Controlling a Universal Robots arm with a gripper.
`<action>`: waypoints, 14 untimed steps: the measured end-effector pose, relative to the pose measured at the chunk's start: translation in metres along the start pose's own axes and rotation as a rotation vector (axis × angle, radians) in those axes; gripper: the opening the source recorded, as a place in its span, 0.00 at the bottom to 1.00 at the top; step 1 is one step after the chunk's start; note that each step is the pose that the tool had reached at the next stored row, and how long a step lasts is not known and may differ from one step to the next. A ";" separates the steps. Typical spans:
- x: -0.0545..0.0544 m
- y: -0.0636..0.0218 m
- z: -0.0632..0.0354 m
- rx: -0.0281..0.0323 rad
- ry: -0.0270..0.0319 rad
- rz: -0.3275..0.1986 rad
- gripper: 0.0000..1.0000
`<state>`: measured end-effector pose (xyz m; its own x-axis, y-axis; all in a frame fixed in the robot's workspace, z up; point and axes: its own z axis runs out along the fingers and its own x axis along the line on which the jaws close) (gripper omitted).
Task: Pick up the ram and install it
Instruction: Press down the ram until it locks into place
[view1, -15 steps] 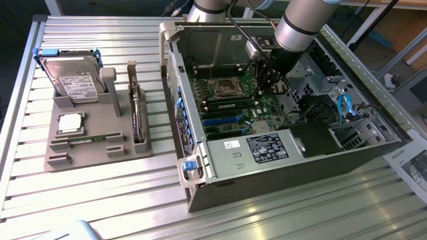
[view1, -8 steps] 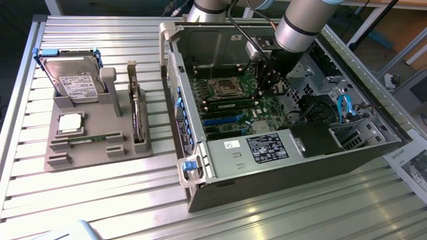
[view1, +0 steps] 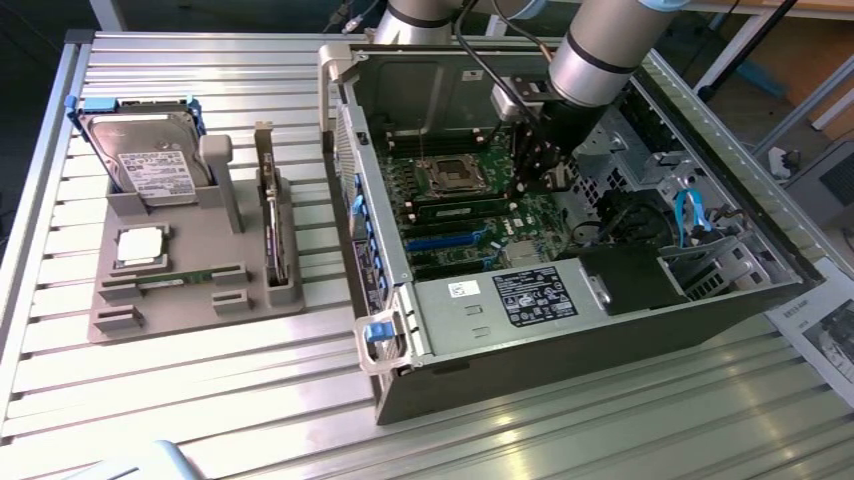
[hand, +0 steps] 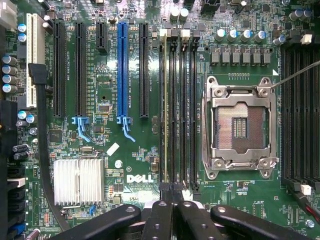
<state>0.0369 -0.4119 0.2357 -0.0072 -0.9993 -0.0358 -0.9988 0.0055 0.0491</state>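
Note:
The ram (hand: 165, 110) shows edge-on as a thin pale-green line standing in the outermost of the black memory slots (hand: 181, 110), beside the bare processor socket (hand: 239, 127). My gripper (hand: 172, 192) is shut, its dark fingers (hand: 161, 215) pressed together over one end of that slot. Whether the tips touch the ram I cannot tell. In the exterior view the gripper (view1: 545, 185) hangs inside the open computer case (view1: 561, 330), low over the motherboard (view1: 467, 225) just to the exterior view's right of the socket.
A grey parts tray (view1: 200, 300) at the exterior view's left holds a hard drive (view1: 150, 160), a square silver processor (view1: 140, 245), an upright dark expansion card (view1: 274, 230) and a thin green strip (view1: 180, 277). Case walls, cables (view1: 687, 215) and the power supply (view1: 534, 295) crowd the arm.

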 end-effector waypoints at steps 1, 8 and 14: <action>0.000 0.0000 0.0000 0.0000 0.0000 0.000 0.10; 0.000 -0.0002 0.0030 0.0000 -0.0001 0.000 0.10; 0.000 -0.0002 0.0036 0.0000 -0.0002 0.000 0.10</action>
<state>0.0369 -0.4119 0.2321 -0.0072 -0.9993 -0.0359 -0.9988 0.0054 0.0491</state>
